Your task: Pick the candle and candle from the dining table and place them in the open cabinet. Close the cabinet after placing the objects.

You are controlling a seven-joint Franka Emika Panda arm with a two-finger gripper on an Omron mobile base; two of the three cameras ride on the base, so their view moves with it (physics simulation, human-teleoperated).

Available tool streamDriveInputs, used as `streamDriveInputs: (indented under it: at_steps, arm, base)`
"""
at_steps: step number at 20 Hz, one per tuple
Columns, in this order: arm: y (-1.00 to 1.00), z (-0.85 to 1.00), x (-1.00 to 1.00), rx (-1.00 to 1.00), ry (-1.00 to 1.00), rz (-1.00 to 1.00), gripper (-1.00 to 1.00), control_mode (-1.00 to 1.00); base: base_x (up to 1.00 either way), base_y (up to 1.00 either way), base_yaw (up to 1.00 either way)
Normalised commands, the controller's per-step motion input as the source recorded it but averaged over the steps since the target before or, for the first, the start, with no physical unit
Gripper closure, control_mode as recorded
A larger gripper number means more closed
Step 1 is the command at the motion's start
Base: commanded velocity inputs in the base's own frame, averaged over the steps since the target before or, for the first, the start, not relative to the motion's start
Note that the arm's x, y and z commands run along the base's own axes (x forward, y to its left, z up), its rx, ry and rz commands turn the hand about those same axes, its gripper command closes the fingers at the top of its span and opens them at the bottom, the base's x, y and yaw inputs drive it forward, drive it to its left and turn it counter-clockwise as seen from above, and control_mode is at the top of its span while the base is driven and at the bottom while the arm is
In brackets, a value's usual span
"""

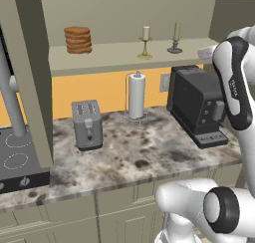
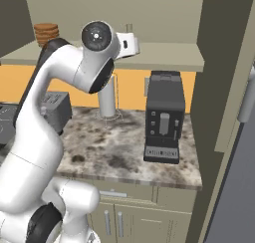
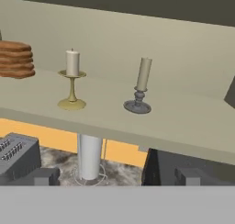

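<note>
Both candles stand upright on the shelf of the open cabinet (image 1: 114, 55). The cream candle on its brass holder (image 1: 145, 40) (image 3: 72, 81) is to the left, and the greyish candle on a silver holder (image 1: 176, 38) (image 3: 140, 87) is a short way to its right. My gripper (image 1: 205, 52) (image 2: 130, 43) hovers in front of the shelf, to the right of the candles and clear of them, open and holding nothing. One cabinet door (image 1: 30, 87) stands open at the left, another (image 2: 224, 62) at the right. The dining table is out of view.
A stack of brown discs (image 1: 77, 39) sits at the shelf's left end. Below it on the stone counter (image 1: 149, 157) stand a toaster (image 1: 87, 123), a paper-towel roll (image 1: 136, 95) and a black coffee machine (image 1: 196, 105). A cooktop (image 1: 15, 160) lies at the left.
</note>
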Motion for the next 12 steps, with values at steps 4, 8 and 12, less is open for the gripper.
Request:
streamDriveInputs:
  at_steps: [4,8,12]
  arm:
    - [0.42,-0.22,-1.00,-0.01,0.07,-0.09,-1.00,-1.00]
    - [0.33,-0.14,-0.86,0.00,0.00,-0.05,-1.00,-1.00]
    - [0.02,0.00,-0.32,0.00,0.00,-0.01,-1.00,-1.00]
  base:
    - [0.00,0.00,0.00]
    - [0.00,0.00,0.00]
    - [0.00,0.00,0.00]
